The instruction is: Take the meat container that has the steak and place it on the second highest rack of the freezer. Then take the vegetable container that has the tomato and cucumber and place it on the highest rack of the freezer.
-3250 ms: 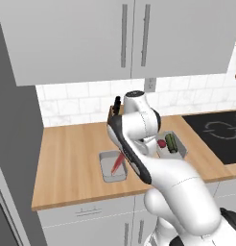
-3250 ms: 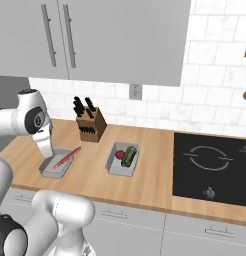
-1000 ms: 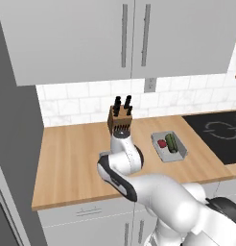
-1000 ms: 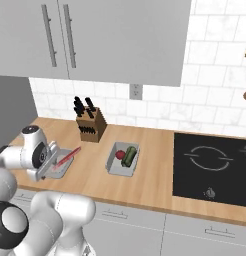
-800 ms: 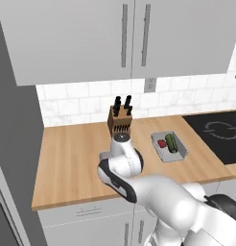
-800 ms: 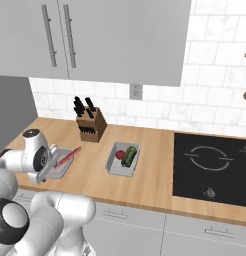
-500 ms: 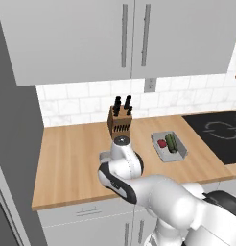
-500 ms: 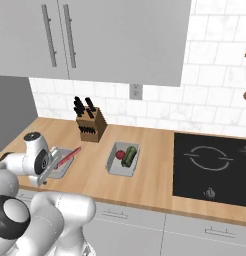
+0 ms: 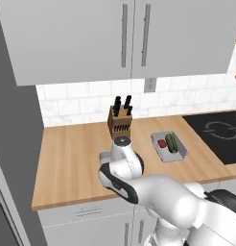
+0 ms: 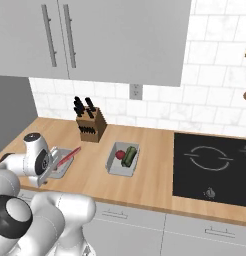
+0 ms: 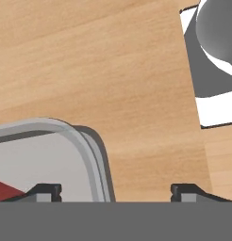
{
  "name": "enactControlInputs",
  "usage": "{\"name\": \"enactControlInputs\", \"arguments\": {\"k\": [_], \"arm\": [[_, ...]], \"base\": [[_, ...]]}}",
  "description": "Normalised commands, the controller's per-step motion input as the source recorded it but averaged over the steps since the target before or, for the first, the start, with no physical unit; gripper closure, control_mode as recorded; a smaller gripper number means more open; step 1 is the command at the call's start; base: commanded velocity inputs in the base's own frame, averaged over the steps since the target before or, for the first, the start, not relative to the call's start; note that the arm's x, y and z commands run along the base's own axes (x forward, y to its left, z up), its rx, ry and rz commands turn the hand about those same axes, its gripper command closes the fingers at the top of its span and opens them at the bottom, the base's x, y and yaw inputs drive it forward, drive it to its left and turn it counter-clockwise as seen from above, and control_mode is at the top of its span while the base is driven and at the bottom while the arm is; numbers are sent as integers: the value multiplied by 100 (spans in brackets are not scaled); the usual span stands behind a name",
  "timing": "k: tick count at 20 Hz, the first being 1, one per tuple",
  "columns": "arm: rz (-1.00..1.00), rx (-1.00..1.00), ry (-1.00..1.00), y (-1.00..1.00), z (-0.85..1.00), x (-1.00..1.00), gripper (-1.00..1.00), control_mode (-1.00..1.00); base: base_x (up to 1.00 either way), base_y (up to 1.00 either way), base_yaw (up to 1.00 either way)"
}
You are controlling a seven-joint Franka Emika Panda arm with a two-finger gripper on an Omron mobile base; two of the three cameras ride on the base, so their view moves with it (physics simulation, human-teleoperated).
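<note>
The meat container (image 10: 63, 161), a grey tray with the long red steak (image 10: 69, 155) in it, lies on the wooden counter left of the knife block. My hand is low over its near end. In the hand view my gripper (image 11: 115, 193) is open and straddles the tray's rim (image 11: 87, 146): one fingertip (image 11: 45, 190) is inside by the steak's corner (image 11: 4, 192), the other over bare wood. The vegetable container (image 10: 115, 167) holds the tomato (image 10: 119, 154) and the cucumber (image 10: 129, 156). The freezer's grey side (image 9: 17, 134) rises at the left, and its racks are out of view.
A knife block (image 10: 89, 125) stands at the back behind the two trays. The black cooktop (image 10: 215, 165) takes up the counter's right end. Grey wall cabinets (image 10: 95, 35) hang above. Bare wood lies between the trays and along the counter's front edge.
The arm has swung down from above the counter, and over the last second the hand has sunk a little lower onto the meat container's end. Both trays lie where they were.
</note>
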Motion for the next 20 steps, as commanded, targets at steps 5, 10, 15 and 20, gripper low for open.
{"name": "enactControlInputs", "arguments": {"k": [5,10,15,20], "arm": [[0,0,0,0,0,0,100,-100],[0,0,0,0,0,0,100,-100],[0,0,0,0,0,0,100,-100],[-1,0,3,-4,45,0,100,-100]], "base": [[0,0,0],[0,0,0],[0,0,0],[0,0,0]]}}
